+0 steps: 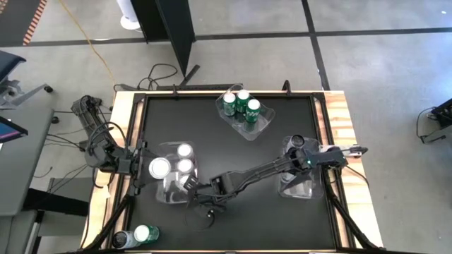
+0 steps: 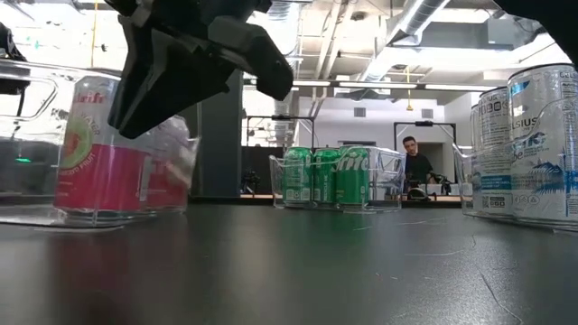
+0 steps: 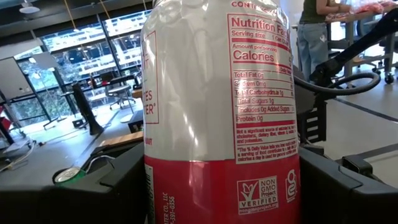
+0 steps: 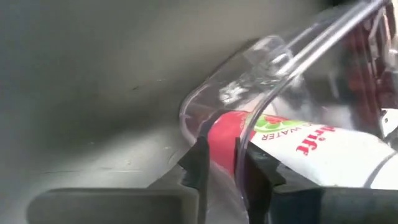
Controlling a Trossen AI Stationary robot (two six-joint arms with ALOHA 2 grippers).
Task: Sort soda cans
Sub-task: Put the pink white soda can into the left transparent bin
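Left gripper (image 1: 156, 168) at the left rim of the left bin (image 1: 172, 192), clamped on a red-and-white can (image 3: 217, 93). Can upright between the two dark fingers (image 3: 348, 186), label side toward the wrist camera, silver top facing up in the high view. Three more silver-topped cans (image 1: 185, 158) just beside it, standing inside the same bin.

Right arm stretched across the table from the right side. Right gripper (image 1: 193, 189) at the near right corner of the left bin, narrowed on the clear wall (image 4: 273, 56), one finger (image 4: 198, 165) outside and the other inside. Red base of a can just behind that wall, on the inner side.

Three green cans (image 1: 240, 106) grouped in the far bin (image 1: 263, 125), well apart from both grippers. Pale cans (image 2: 528, 144) in the right bin (image 1: 296, 189), beneath the right arm's base. Green can (image 1: 146, 233) and dark can (image 1: 121, 240) loose at the table's near left corner. Person (image 2: 414, 161) in the room beyond.
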